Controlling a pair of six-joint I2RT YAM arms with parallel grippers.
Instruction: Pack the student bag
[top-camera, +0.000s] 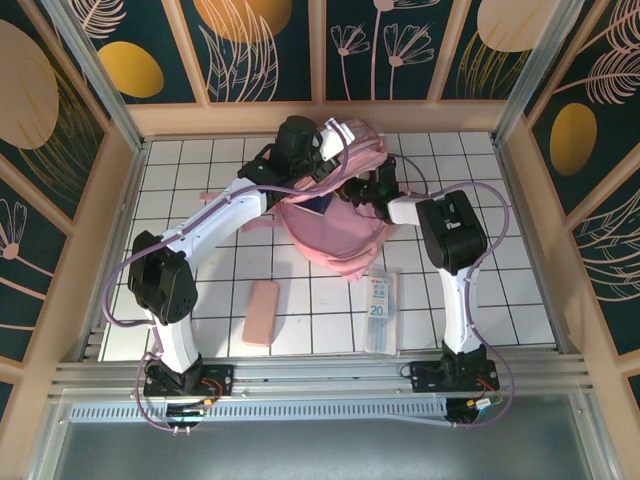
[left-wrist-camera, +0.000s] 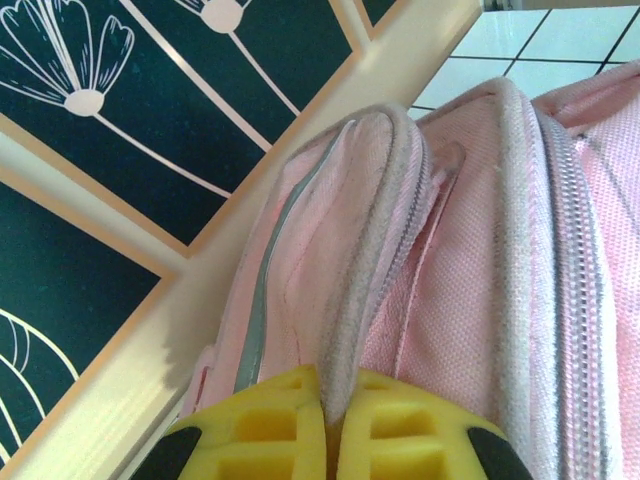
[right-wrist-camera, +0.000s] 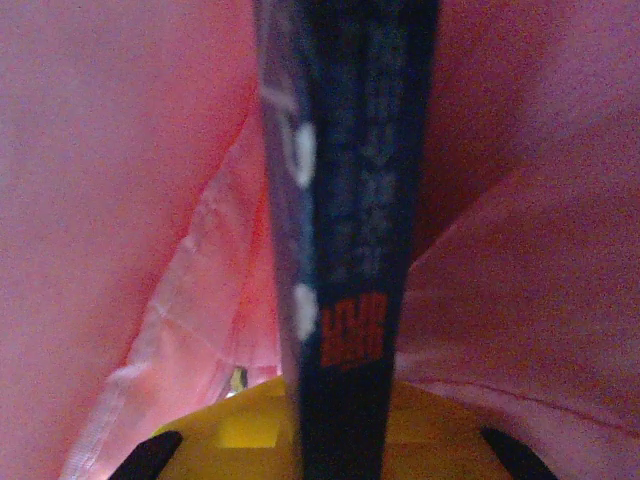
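Both arms are seen from above bent onto the student bag (top-camera: 335, 240), at mid-table. At the left wrist, its zipper rim (left-wrist-camera: 350, 290) is pinched by the left gripper (left-wrist-camera: 330, 410). At the right wrist, a dark book (right-wrist-camera: 345, 200) is clenched by the right gripper (right-wrist-camera: 340, 430), long axis aimed into the bag.

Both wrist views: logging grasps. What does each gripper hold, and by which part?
The left gripper pinches the student bag by its zippered rim; the right gripper grips a dark blue book by its near edge.

Overhead; wrist close-ups on student bag (top-camera: 335, 232)
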